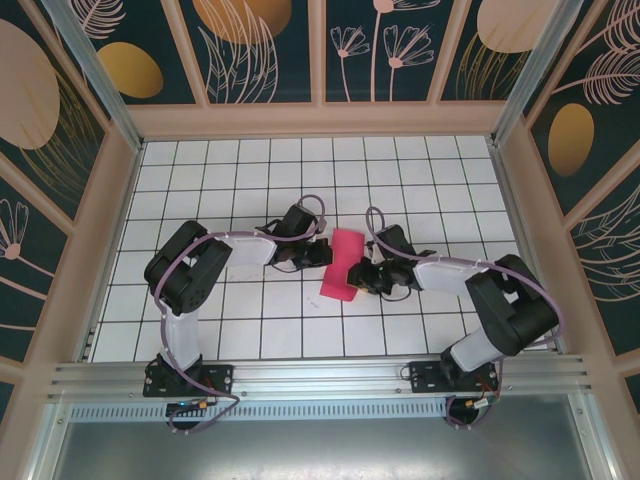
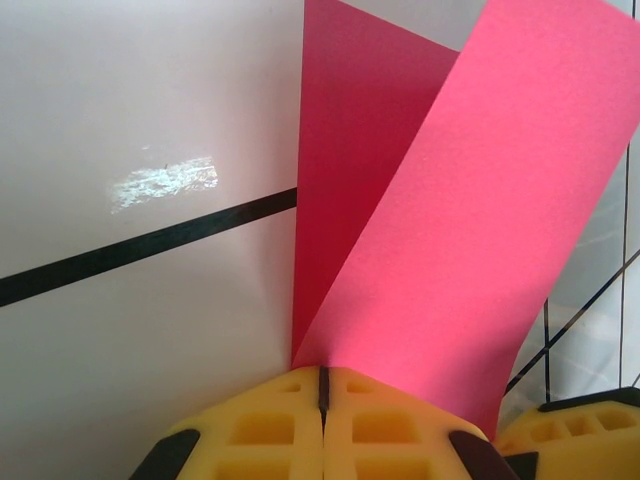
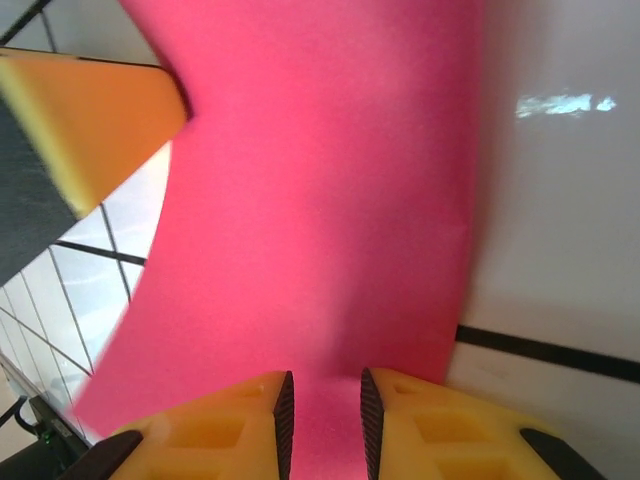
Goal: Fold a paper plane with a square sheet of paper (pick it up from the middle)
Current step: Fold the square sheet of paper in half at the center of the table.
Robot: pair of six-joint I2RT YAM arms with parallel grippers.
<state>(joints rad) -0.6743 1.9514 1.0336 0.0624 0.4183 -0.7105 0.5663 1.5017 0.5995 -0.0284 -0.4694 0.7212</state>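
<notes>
The red-pink sheet of paper [image 1: 340,265] sits at the middle of the white gridded counter [image 1: 250,170], folded into a narrow strip that runs from far to near between the two arms. The left fingers [image 2: 290,420] are pressed together on its edge, and two layers fan upward from their seam. The right gripper [image 3: 322,400] meets the strip's near right side; its fingers [image 3: 250,420] stand a narrow gap apart with paper across the gap, and I cannot tell whether they pinch it.
</notes>
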